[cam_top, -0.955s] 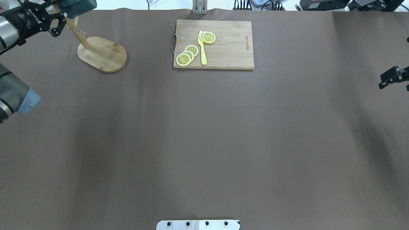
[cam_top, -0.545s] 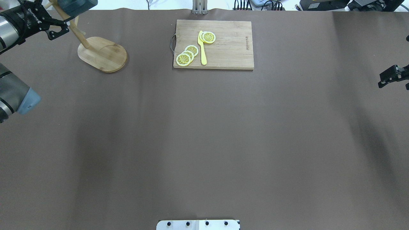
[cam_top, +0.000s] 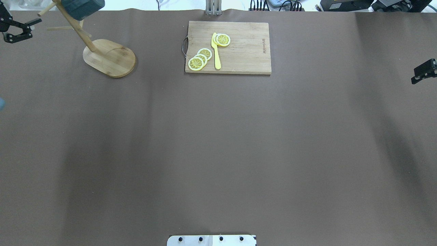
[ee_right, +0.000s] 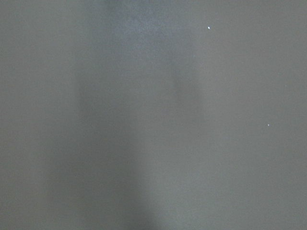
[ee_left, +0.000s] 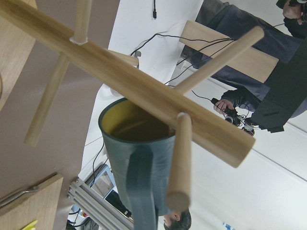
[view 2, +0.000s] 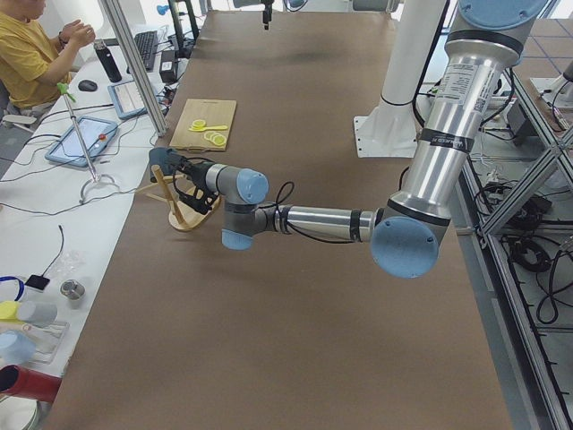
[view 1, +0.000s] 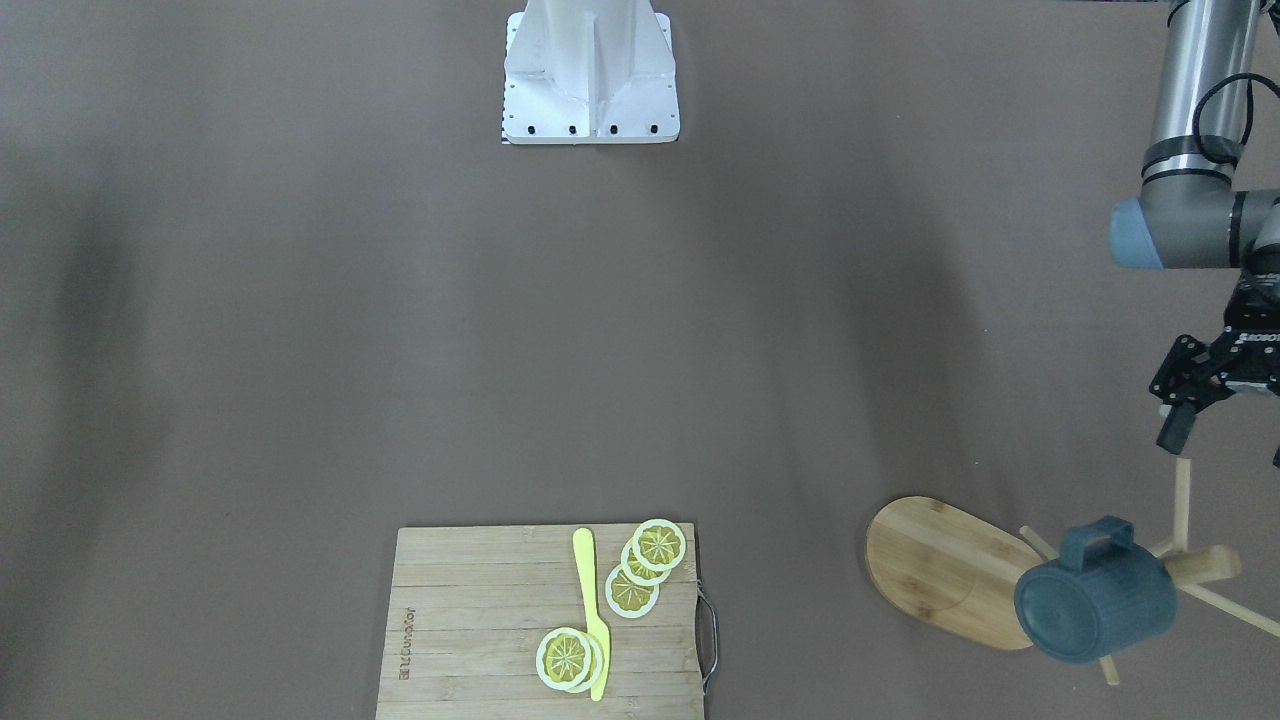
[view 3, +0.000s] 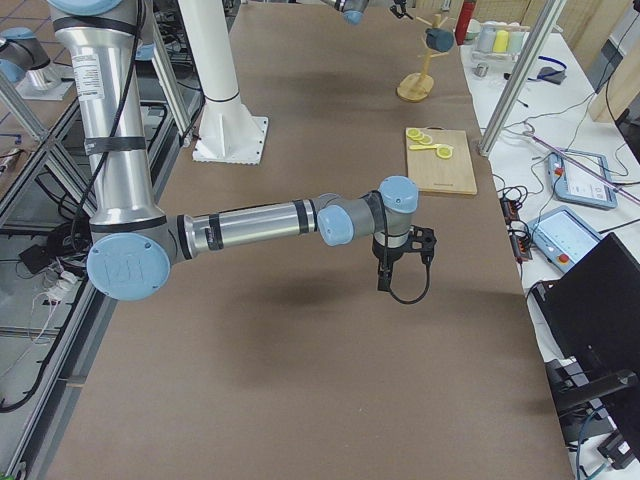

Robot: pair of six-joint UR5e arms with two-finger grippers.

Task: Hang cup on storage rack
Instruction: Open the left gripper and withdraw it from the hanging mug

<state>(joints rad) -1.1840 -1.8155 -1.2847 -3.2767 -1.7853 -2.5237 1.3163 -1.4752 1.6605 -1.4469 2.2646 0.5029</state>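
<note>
The dark slate-blue cup [view 1: 1095,605] hangs with its mouth over a peg of the wooden storage rack [view 1: 940,570], at the far left in the overhead view. There the cup [cam_top: 83,7] sits at the top of the tilted post above the rack's oval base [cam_top: 111,58]. In the left wrist view the cup [ee_left: 139,167] hangs from a peg of the rack [ee_left: 144,96], its yellow interior showing. My left gripper [cam_top: 27,29] is open and empty, apart from the rack on its right. My right gripper [cam_top: 423,71] is open and empty at the table's right edge.
A rectangular bamboo cutting board [cam_top: 245,51] with lemon slices [cam_top: 199,58] and a yellow knife [cam_top: 216,51] lies at the far middle. The robot's base plate [cam_top: 211,240] is at the near edge. An operator sits beyond the table in the exterior left view.
My left gripper has drawn back to the left, away from the rack, while the cup stays on its peg. My right gripper has hardly moved.
</note>
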